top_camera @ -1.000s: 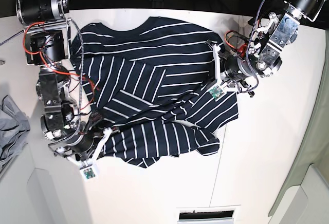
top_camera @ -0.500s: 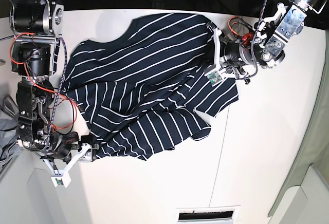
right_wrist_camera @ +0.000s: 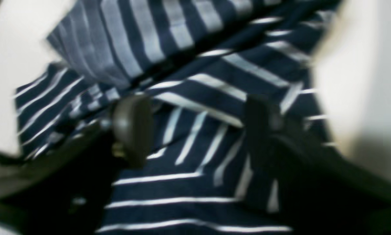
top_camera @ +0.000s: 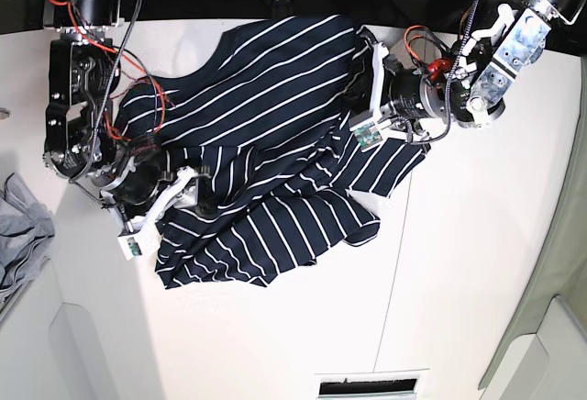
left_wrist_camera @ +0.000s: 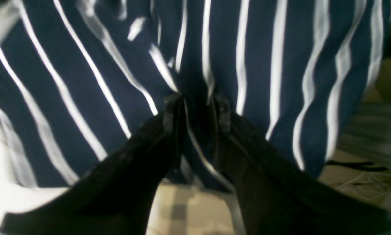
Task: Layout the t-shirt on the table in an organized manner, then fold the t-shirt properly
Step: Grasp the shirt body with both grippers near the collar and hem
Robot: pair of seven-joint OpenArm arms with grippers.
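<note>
The dark navy t-shirt [top_camera: 266, 116] with thin white stripes lies bunched on the white table [top_camera: 477, 262], its lower part folded over itself. At the shirt's right edge, my left gripper [top_camera: 359, 88] holds a lifted fold. In the left wrist view its fingers [left_wrist_camera: 172, 107] stand close together with striped fabric [left_wrist_camera: 263, 65] pinched between them, the stripes converging at the tips. My right gripper [top_camera: 194, 189] rests over the shirt's left middle. The blurred right wrist view shows that gripper [right_wrist_camera: 197, 130] with its jaws wide apart above the striped cloth [right_wrist_camera: 182, 182], holding nothing.
A plain grey cloth [top_camera: 18, 226] hangs off the table's left edge. A vent slot [top_camera: 371, 384] sits at the front edge. A pale grey-green panel [top_camera: 550, 235] borders the right side. Dark equipment lines the back edge.
My right gripper let go of the front-left hem, opened and moved up onto the shirt's left middle. The left gripper carried its fold back and left; the shirt shifted with it.
</note>
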